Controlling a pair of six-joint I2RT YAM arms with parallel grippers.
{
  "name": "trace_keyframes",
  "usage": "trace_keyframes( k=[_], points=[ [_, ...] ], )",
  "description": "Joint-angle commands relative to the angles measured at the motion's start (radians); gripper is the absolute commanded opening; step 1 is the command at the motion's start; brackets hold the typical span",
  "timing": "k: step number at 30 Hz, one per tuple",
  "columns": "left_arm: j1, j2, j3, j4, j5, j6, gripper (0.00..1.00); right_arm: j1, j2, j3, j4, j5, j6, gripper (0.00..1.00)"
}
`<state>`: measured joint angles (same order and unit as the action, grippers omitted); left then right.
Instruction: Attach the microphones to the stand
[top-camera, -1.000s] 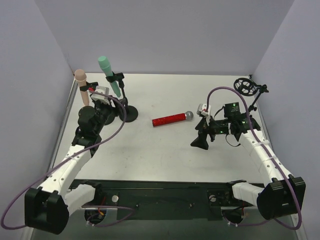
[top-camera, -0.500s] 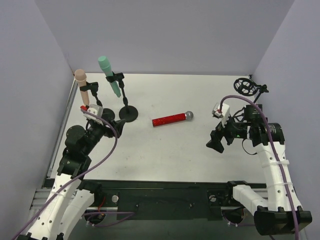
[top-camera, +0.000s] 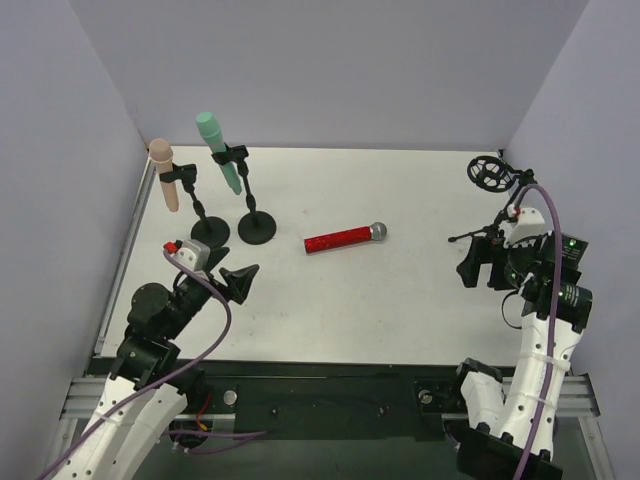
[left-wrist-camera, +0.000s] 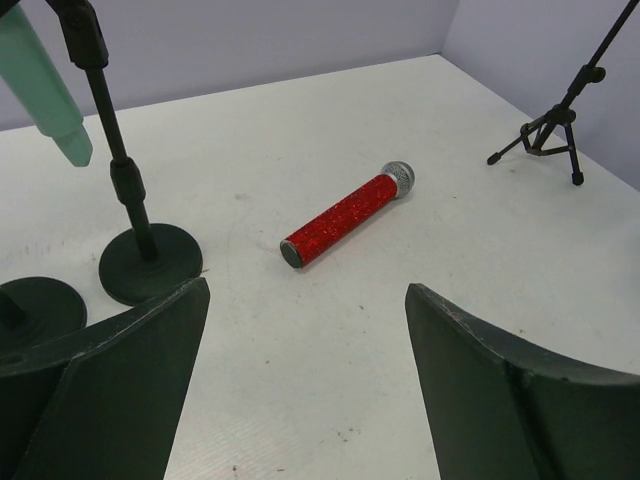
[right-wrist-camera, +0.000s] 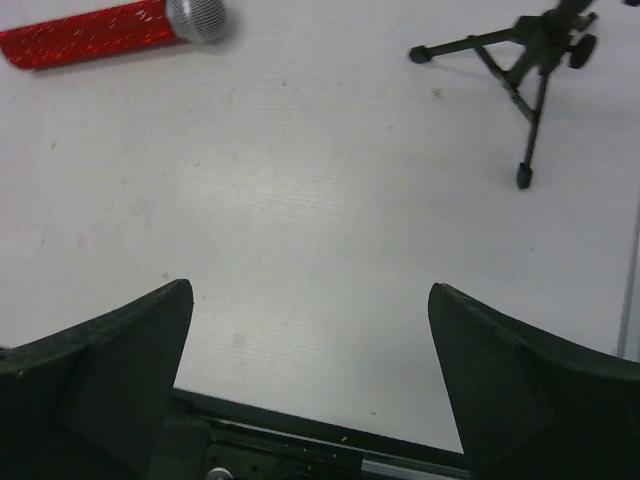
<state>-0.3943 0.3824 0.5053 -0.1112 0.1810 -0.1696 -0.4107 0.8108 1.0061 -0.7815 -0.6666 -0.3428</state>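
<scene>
Red microphone (top-camera: 345, 238): flat on table (top-camera: 400, 300), unclipped, between both arms.
Pink microphone (top-camera: 162, 170), green microphone (top-camera: 218, 150): clipped in round-base stands (top-camera: 258, 228), left.
Tripod stand (top-camera: 492, 180): right, holder apparently vacant; likely the red one's seat.
Left gripper (left-wrist-camera: 308, 290): jaws spread, empty, facing red microphone.
Right gripper (right-wrist-camera: 310, 290): jaws spread, empty.

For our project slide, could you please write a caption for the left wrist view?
Left gripper, jaws open, faces the red microphone lying on the table near a round-based stand.
</scene>
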Motion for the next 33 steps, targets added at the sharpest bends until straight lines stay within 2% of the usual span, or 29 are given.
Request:
trace_keyframes(
  k=[1, 4, 6, 11, 16, 21, 28, 32, 33],
  points=[
    [-0.021, -0.033, 0.002, 0.011, -0.023, 0.024, 0.91, -0.043, 0.043, -0.006, 0.208, 0.269, 0.27, 0.98],
    [-0.031, -0.043, 0.001, 0.011, -0.023, 0.03, 0.91, -0.046, 0.082, 0.003, 0.328, 0.488, 0.41, 1.0],
    [-0.032, -0.05, -0.001, 0.011, -0.025, 0.031, 0.91, -0.05, 0.111, 0.003, 0.391, 0.513, 0.418, 1.0],
    [-0.032, -0.05, -0.002, 0.01, -0.031, 0.038, 0.91, -0.054, 0.149, -0.09, 0.673, 0.394, 0.358, 1.0],
    [-0.029, -0.039, -0.001, 0.007, -0.034, 0.044, 0.91, -0.054, 0.209, -0.158, 0.882, 0.369, 0.254, 1.0],
    [-0.025, -0.023, 0.001, 0.007, -0.034, 0.045, 0.91, -0.062, 0.264, -0.242, 1.169, 0.3, 0.281, 1.0],
    [-0.018, -0.007, 0.001, 0.005, -0.037, 0.048, 0.91, -0.062, 0.387, -0.302, 1.464, 0.233, 0.297, 0.89],
    [-0.017, 0.003, 0.001, 0.005, -0.037, 0.05, 0.91, -0.06, 0.442, -0.294, 1.548, 0.258, 0.277, 0.85],
    [-0.017, 0.004, 0.001, 0.005, -0.034, 0.051, 0.91, -0.06, 0.464, -0.287, 1.548, 0.266, 0.28, 0.81]
  ],
)
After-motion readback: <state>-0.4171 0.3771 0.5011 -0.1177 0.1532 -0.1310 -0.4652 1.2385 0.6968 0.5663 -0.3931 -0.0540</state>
